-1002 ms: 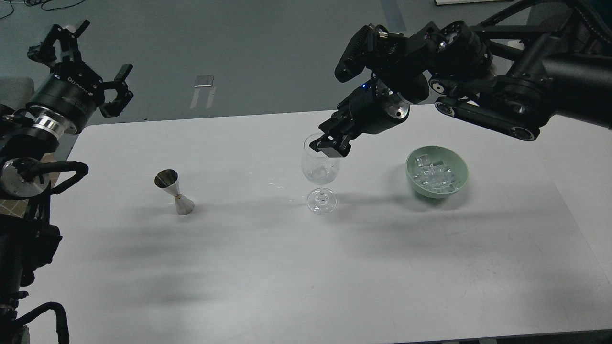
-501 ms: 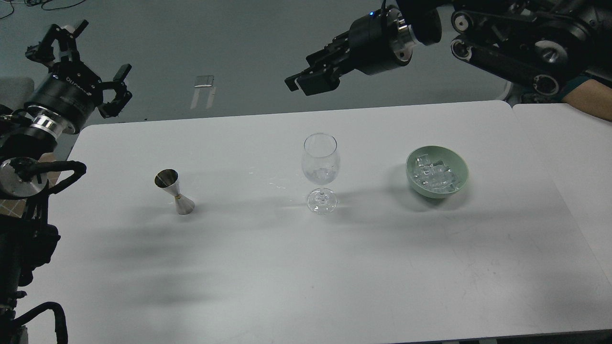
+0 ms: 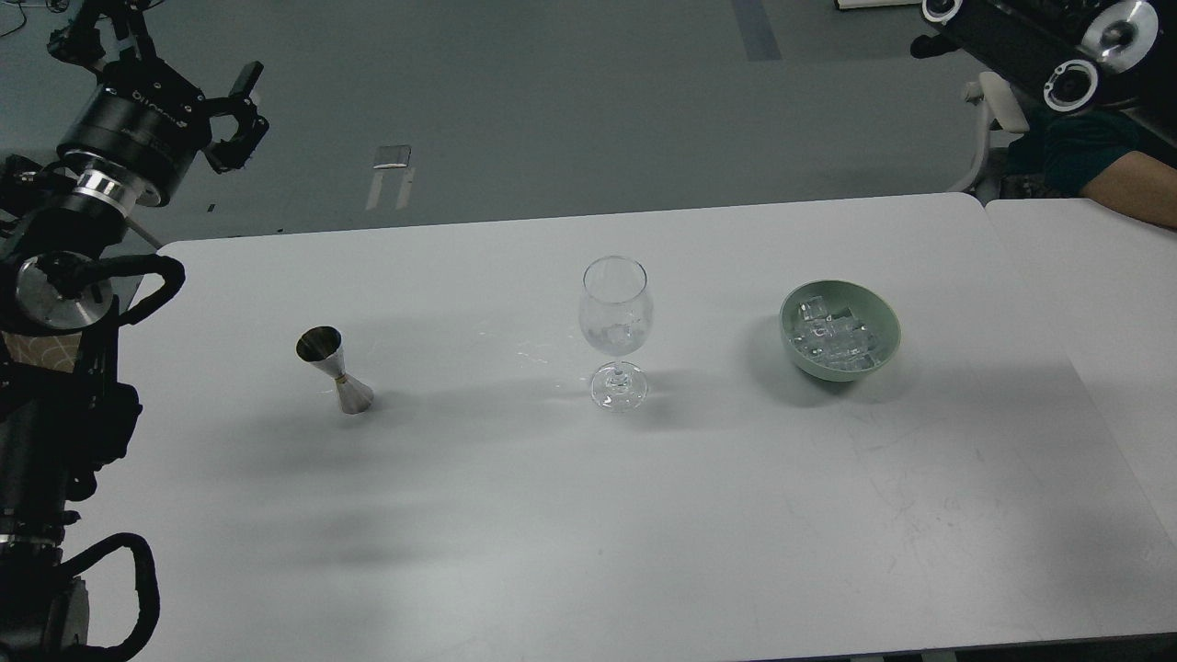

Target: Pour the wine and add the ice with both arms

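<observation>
While your arms hang clear, the ice (image 3: 839, 336) sits mostly in the green bowl (image 3: 881, 317) at right, with a cube or so in the stemmed glass (image 3: 616, 317).
You have the glass upright mid-tabletop (image 3: 552, 515), no wine in it, with the steel jigger (image 3: 334, 370) left of it, each within one arm's reach. Your left pincer (image 3: 230, 119) is raised far left, fingers spread and empty; your right pincer is out of view.

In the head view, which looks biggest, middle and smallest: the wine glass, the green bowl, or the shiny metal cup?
1. Wine glass, tallest.
2. Green bowl, wider but lower, so nearly tied.
3. Metal cup, clearly smallest.
</observation>
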